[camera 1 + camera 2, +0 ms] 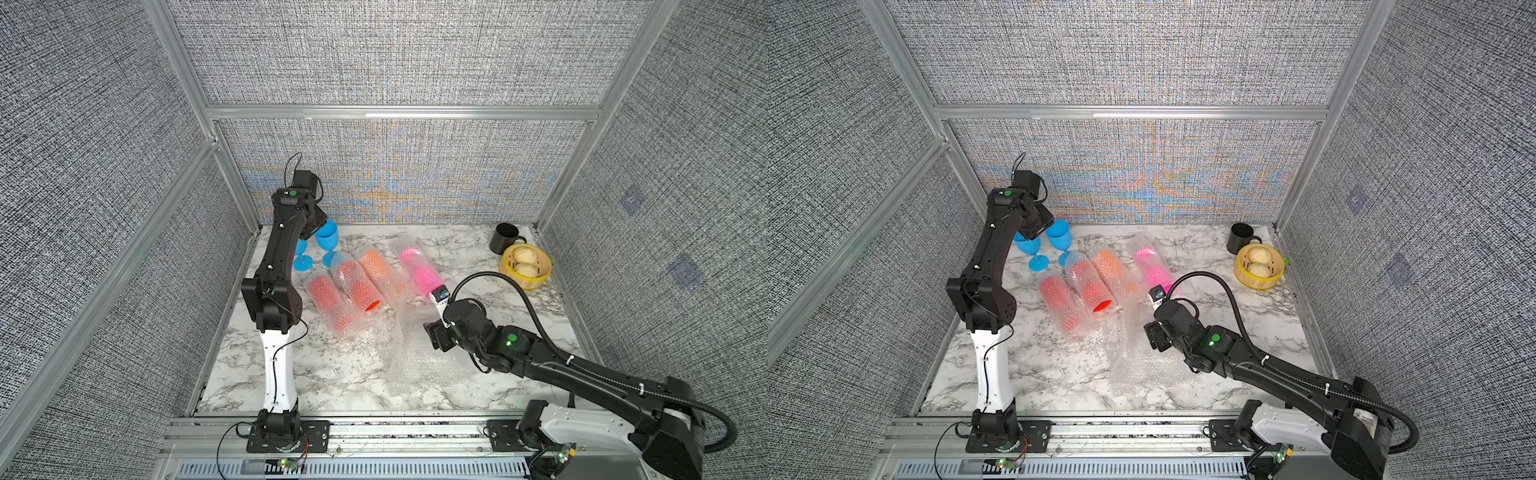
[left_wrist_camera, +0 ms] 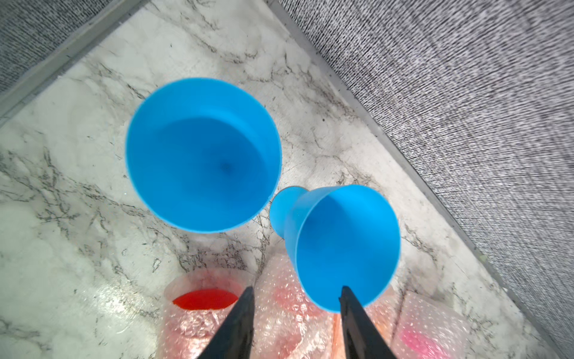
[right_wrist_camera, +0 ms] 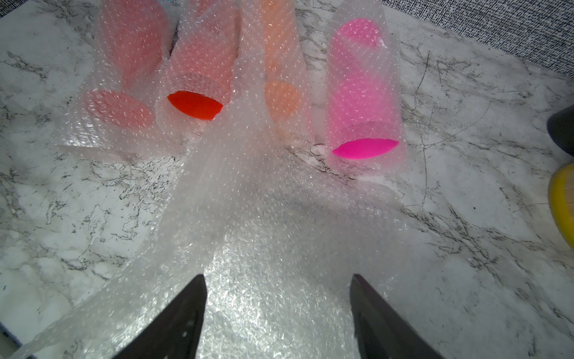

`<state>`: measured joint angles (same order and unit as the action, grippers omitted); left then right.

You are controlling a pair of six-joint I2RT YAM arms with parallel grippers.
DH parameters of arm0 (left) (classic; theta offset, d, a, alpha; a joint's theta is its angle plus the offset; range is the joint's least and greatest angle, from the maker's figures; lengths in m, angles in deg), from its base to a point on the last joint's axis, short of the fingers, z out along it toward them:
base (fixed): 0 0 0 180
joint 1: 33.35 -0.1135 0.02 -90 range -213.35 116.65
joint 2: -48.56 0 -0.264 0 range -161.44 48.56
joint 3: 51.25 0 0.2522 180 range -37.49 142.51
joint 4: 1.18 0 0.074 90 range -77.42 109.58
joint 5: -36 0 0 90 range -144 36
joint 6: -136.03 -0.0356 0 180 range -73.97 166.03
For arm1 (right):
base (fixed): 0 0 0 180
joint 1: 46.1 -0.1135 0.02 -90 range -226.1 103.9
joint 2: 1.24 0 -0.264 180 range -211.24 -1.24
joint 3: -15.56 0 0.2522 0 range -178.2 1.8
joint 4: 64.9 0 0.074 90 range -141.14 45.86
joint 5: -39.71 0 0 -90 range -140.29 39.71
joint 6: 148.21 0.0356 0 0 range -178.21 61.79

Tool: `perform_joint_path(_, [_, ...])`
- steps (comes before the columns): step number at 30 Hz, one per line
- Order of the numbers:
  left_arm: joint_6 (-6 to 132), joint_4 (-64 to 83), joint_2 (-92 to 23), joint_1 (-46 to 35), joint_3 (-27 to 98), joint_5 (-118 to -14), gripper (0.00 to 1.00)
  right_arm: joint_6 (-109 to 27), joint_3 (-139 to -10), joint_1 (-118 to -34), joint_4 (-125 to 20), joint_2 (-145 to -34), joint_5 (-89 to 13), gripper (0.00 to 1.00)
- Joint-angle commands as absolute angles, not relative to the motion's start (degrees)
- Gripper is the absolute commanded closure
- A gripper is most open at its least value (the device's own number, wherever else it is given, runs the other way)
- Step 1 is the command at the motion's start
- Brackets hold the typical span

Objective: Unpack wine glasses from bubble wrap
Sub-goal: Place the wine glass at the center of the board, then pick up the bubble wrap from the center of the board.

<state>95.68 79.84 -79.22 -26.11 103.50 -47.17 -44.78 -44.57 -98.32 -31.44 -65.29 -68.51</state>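
Two blue wine glasses (image 1: 327,243) (image 1: 302,257) stand upright and unwrapped at the back left. My left gripper (image 2: 296,289) hovers just above them, open and holding nothing; one fingertip (image 2: 346,295) overlaps the rim of the nearer blue glass (image 2: 344,245). Two red glasses (image 1: 328,303) (image 1: 359,286), an orange one (image 1: 378,270) and a pink one (image 1: 419,270) lie in the middle, each rolled in bubble wrap. The pink rim (image 3: 365,148) and both red rims (image 3: 195,104) show at open ends. My right gripper (image 3: 278,276) is open over a loose bubble wrap sheet (image 1: 419,361).
A black mug (image 1: 505,238) and a yellow steamer basket (image 1: 525,266) with buns stand in the back right corner. Fabric walls with aluminium rails close the table on three sides. The blue glasses stand close to the back wall and left rail.
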Motion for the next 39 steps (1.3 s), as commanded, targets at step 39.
perform_joint_path(39, [79.35, 37.73, -29.06, -1.54, 27.73, -82.12, 0.51, -58.17, -101.79, -68.64, -8.58, -127.30, -42.02, 0.02])
